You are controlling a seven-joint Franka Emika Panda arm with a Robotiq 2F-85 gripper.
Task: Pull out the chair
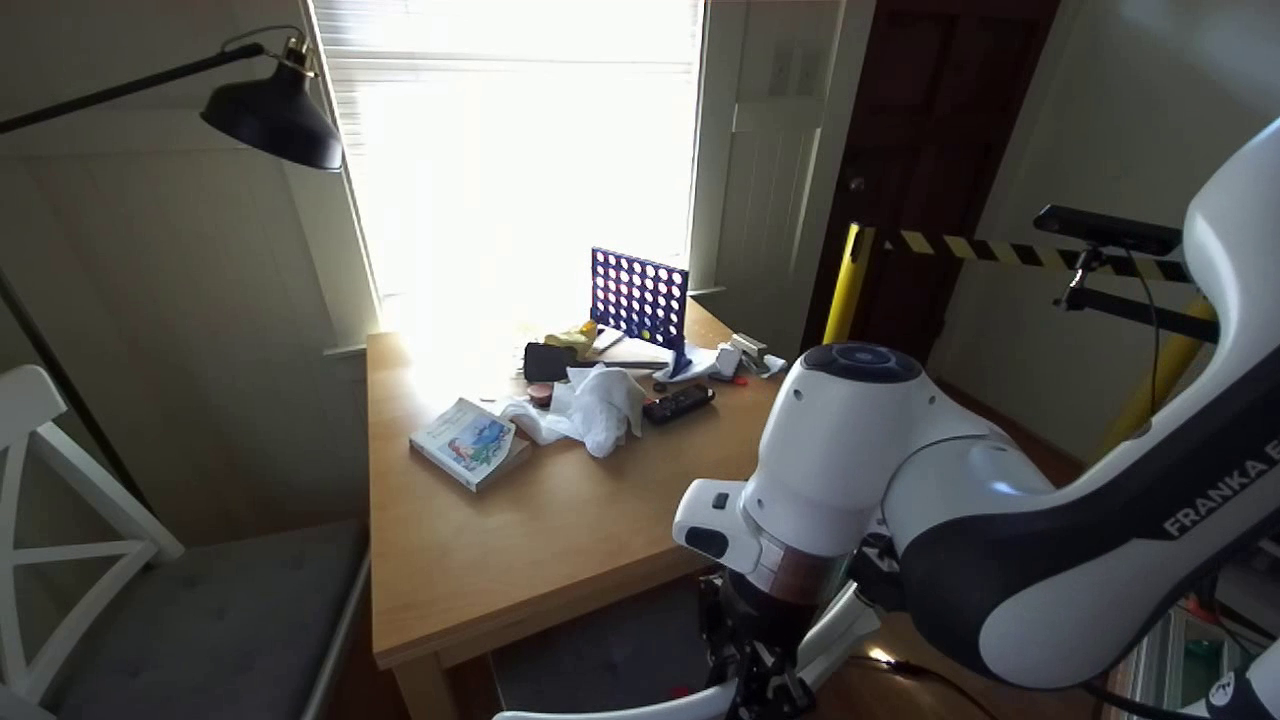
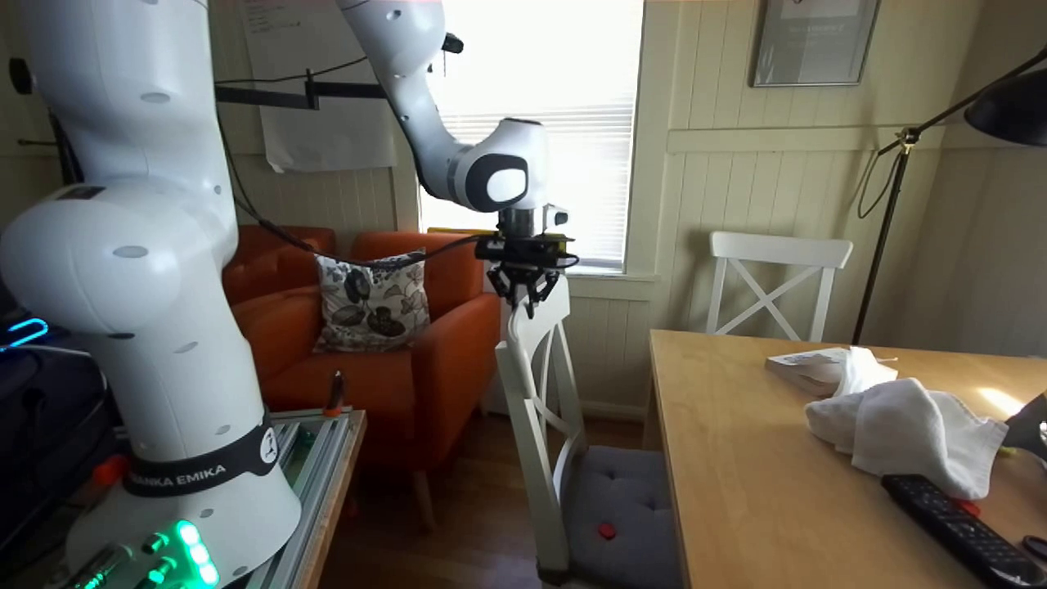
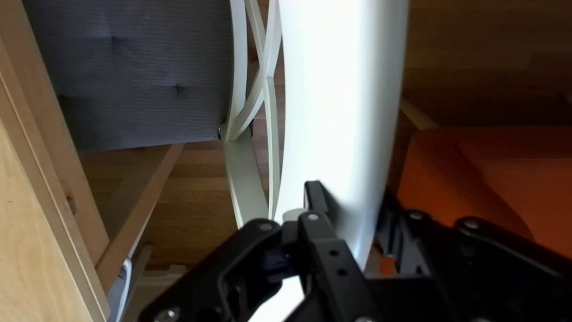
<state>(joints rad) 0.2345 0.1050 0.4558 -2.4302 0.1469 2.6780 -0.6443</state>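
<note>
The white chair with the X brace and grey seat stands at the table, its seat partly under the tabletop; it shows in both exterior views (image 1: 640, 708) (image 2: 536, 417) and in the wrist view (image 3: 339, 112). My gripper (image 2: 523, 307) is at the chair's curved top rail from above, with one finger on each face. In the wrist view the gripper (image 3: 351, 194) has the rail between its fingers; the far finger is partly hidden by the rail. The gripper (image 1: 768, 690) looks shut on the rail. A small red disc (image 2: 606, 531) lies on the seat.
The wooden table (image 1: 560, 520) bears a book (image 1: 465, 445), white cloths (image 1: 600, 405), a remote (image 2: 957, 523) and a game grid (image 1: 640, 290). An orange armchair (image 2: 458, 352) stands behind the chair. Another white chair (image 2: 781, 249) and a black lamp (image 1: 275, 115) stand by the wall.
</note>
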